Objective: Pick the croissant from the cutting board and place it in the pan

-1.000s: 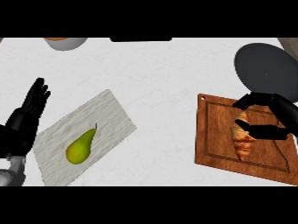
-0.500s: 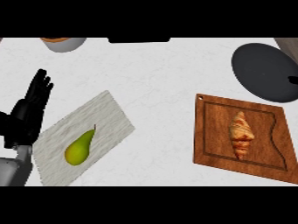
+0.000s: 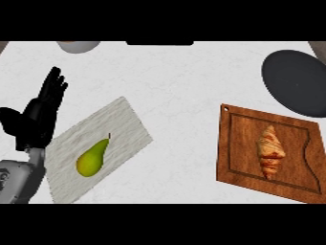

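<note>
Nearest to the lower edge, the grey left forearm (image 3: pixel 10 179) was seen at the left, and above it the black left hand (image 3: pixel 35 119) was held open, fingers straight and pointing up, the thumb spread to the side; it was resting near the edge and nothing was held in it. Just beside it, a pale cloth placemat (image 3: pixel 98 148) lay on the white counter (image 3: pixel 172 76), and a green pear (image 3: pixel 92 160) lay on this placemat. At the right, the croissant (image 3: pixel 270 152) lay lengthwise in the recess of the wooden cutting board (image 3: pixel 232 158), untouched. Of the right hand only a black fingertip was shown in the view, at the right edge by the pan. Farther away, the dark round pan (image 3: pixel 301 82) stood close beyond the upper right corner of the cutting board, with nothing in it. At the far edge a small pale bowl (image 3: pixel 79 46) was partly seen. It is judged that the pick was not yet done. Some risks can be expected: the croissant is soft and flaky, so it may be crushed or may slip out if only its tapered end is taken. The raised rim of the cutting board may also be struck by the fingers, and the board may be pushed against the pan.
</note>
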### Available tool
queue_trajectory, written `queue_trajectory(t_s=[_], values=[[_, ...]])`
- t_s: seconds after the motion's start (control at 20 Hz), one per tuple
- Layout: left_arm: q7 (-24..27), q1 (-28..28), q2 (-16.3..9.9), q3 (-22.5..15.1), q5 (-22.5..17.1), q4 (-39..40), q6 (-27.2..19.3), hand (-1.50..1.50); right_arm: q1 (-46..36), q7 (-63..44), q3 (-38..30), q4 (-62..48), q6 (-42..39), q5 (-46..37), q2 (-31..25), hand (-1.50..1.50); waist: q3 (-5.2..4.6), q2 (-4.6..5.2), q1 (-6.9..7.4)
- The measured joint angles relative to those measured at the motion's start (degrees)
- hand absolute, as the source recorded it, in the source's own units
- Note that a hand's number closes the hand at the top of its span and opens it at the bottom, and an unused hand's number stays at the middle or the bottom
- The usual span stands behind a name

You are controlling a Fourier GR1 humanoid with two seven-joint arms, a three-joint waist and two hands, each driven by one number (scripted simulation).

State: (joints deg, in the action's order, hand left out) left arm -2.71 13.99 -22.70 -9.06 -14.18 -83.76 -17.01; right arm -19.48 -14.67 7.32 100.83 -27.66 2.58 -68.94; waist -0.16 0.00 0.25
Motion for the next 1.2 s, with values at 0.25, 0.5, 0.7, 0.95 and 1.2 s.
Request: queue_trajectory(t_s=[0.25,0.5,0.7,0.95,1.2], values=[[0.9,0.3,1.0,0.5,0.8,1.0,1.3,0.00,-8.1,-9.5,5.0,2.4,-2.4,-3.4,6.2,-1.50,0.04,0.13,0.77],[1.2,-0.5,1.6,1.3,1.4,0.9,2.4,0.00,-13.9,-15.9,8.5,0.0,-6.1,-3.8,14.8,-1.50,0.07,0.12,0.76],[0.9,0.3,2.3,2.2,2.4,1.9,2.7,0.00,-14.0,-18.7,9.3,0.4,-8.2,-3.1,20.3,-1.50,0.11,0.05,0.27],[0.4,-0.9,3.0,3.5,3.0,0.7,3.3,0.00,-12.8,-22.7,10.9,1.3,-10.0,-7.0,25.5,-1.50,0.13,-0.01,0.06],[0.1,-1.1,4.0,4.2,4.3,0.4,3.9,0.00,-10.9,-25.7,10.1,1.5,-11.7,-10.3,28.3,-1.50,0.14,-0.03,-0.11]])
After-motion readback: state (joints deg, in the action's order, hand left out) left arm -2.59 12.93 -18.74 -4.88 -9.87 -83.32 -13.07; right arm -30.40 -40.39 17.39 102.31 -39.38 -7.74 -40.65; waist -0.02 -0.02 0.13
